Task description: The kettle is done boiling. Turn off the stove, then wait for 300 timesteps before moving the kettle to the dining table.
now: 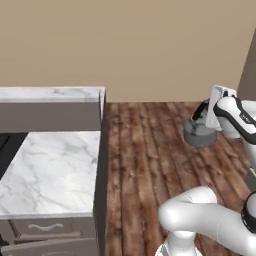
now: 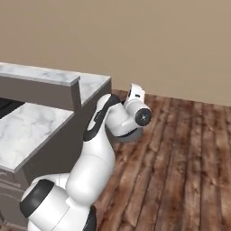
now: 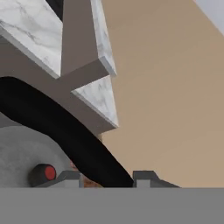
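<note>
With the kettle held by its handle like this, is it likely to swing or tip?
The kettle hangs over the wooden floor from its arched black handle at the gripper, so it may swing. Its squat grey metal body looks stiff, probably weighty if full. The thin smooth handle could slip between the fingertips.

**Plain kitchen corner: tan wall, plank floor, marble worktop**

Flat, unbroken tan wall [image 1: 125, 45] across the back, evenly lit. Below it, dark reddish-brown wooden plank floor [image 1: 145, 165], boards running away toward the wall. At left, white-grey veined marble worktop [image 1: 50, 170] on a taupe cabinet base [image 1: 101, 190], ending in a square corner above the floor. Behind the worktop, a narrow raised marble ledge [image 1: 50, 93] on a taupe upstand. Beneath the worktop's front edge, a grey drawer front with a curved handle [image 1: 44, 227].
</note>
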